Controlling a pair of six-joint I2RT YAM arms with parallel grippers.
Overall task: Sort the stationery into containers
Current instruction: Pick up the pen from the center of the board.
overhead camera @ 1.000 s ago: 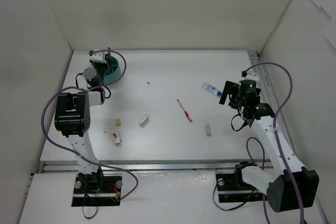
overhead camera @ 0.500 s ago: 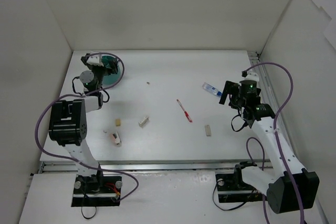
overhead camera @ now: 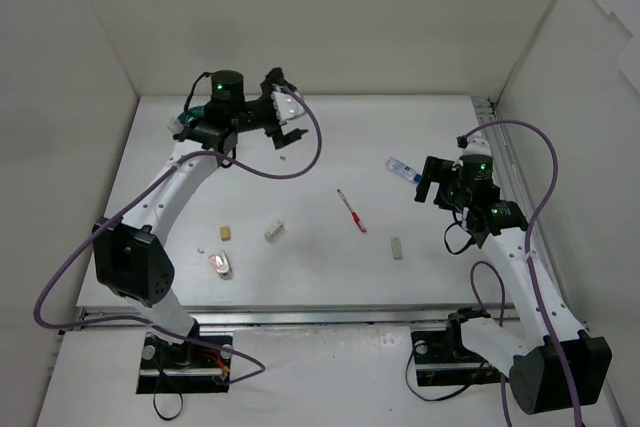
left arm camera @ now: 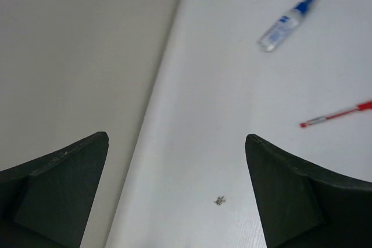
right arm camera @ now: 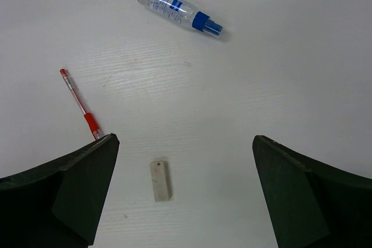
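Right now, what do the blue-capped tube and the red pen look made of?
The tube looks like clear, glossy plastic: see-through body with a printed label and an opaque blue cap. The red pen is probably plastic too: translucent barrel, solid red grip.

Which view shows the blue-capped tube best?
The right wrist view: the tube lies whole and sharp, with its blue cap and printed label clear. The left wrist view shows it small and blurred, and the top external view shows it tiny.
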